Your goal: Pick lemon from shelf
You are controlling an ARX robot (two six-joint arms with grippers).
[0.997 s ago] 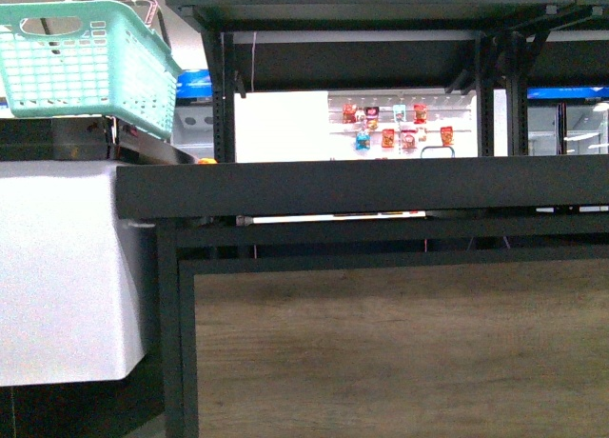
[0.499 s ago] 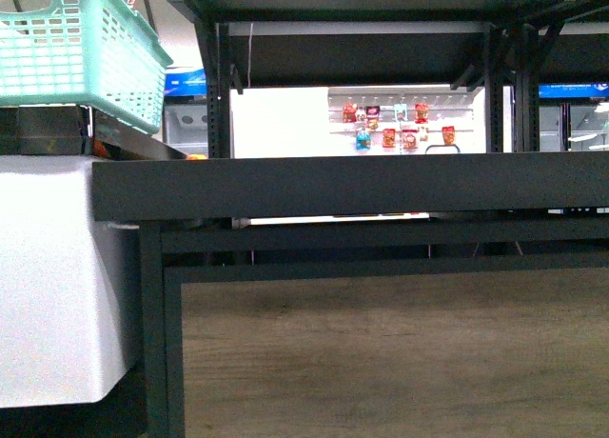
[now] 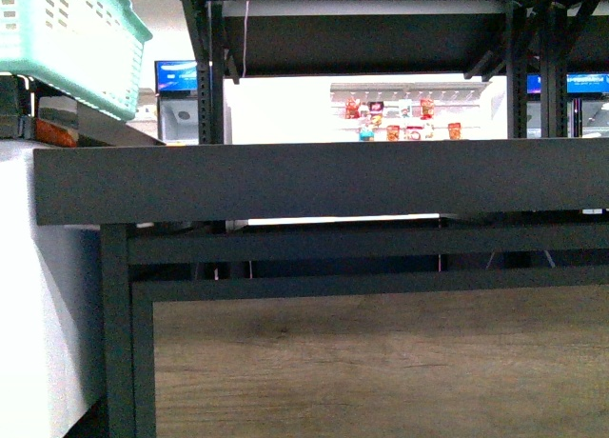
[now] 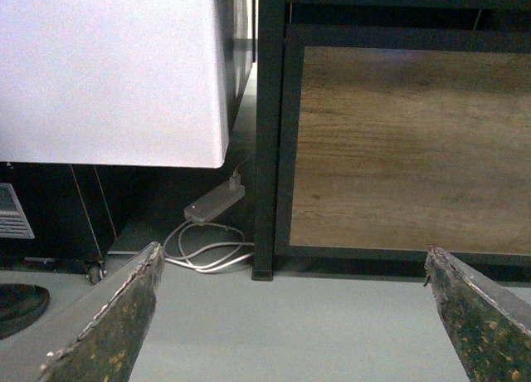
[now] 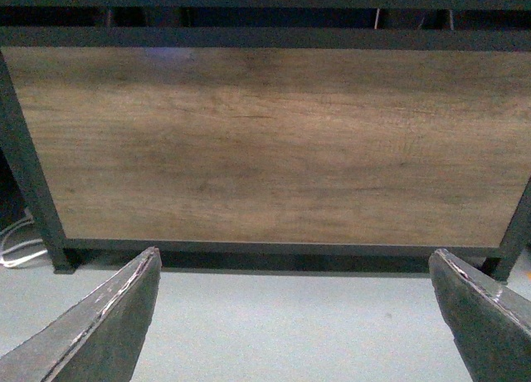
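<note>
The task is barely under way, judging by these views: nothing is held and no lemon shows anywhere. The front view sits level with the deep black front lip of the shelf (image 3: 314, 181), so the tray surface behind it, where the lemon would lie, is hidden. Its place cannot be told.

The left gripper (image 4: 292, 251) hangs low with jaws spread wide and empty, facing the floor, a shelf leg (image 4: 267, 149) and a white power strip (image 4: 213, 203) with a coiled cable. The right gripper (image 5: 294, 252) is likewise spread wide and empty, facing the wood-grain panel (image 5: 265, 141) under the shelf. Both arms probably have to rise above the lip before any reach, so finding, grasping and lifting the lemon are all left to do.

In the front view a mint-green plastic basket (image 3: 76, 48) sits at ten o'clock, above a white-draped counter (image 3: 48, 314) at eight o'clock. Small red and blue hanging packets (image 3: 404, 119) show at one o'clock and a blue sign (image 3: 176, 76) at eleven, but their print is too small and blurred to read, and no brand can be made out
</note>
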